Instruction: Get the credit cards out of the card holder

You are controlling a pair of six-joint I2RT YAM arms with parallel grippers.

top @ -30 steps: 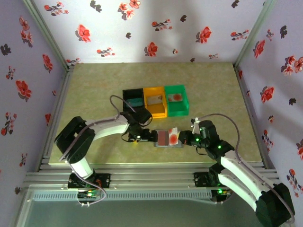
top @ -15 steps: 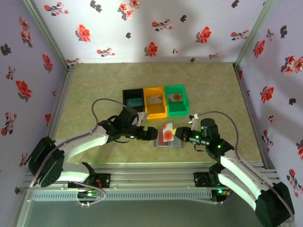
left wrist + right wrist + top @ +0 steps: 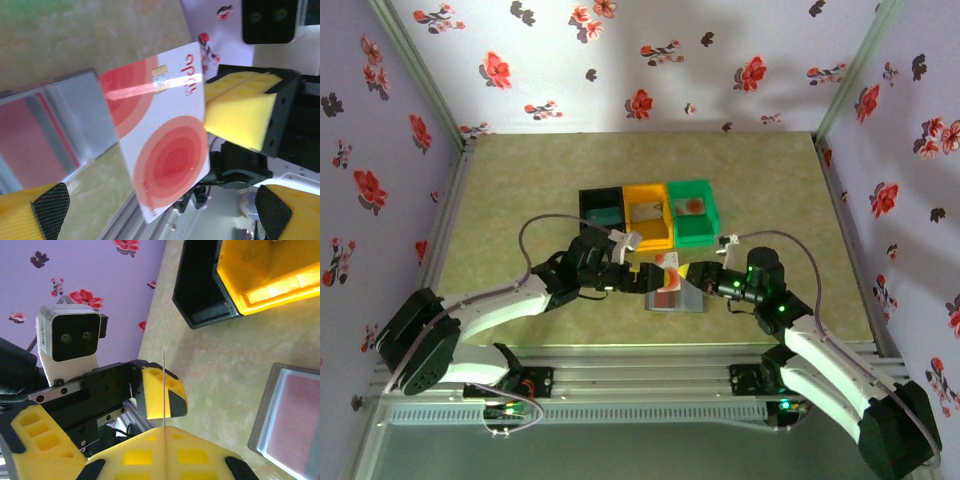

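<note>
Right tool (image 3: pixel 164 432) was clenched on the pale credit card (image 3: pixel 165 150) with red-orange circles, just above the grey card holder (image 3: pixel 688 300) on the tabletop (image 3: pixel 520 200); left tool (image 3: pixel 638 278) stood released beside it.

Soft, even light falls from above in the overhead view. The table (image 3: pixel 520 190) is mid-bright, and faint blurred shadows lie on the back wall (image 3: pixel 650 60) near the top centre. Fine detail there is slightly soft. In the left wrist view a bright glare streak crosses the upper part of the credit card (image 3: pixel 165 150). The card holder (image 3: pixel 65 110) shows smeared reflections at left, and the upper left is out of focus. In the right wrist view the orange bin (image 3: pixel 270 275) glows almost overexposed at upper right.
</note>
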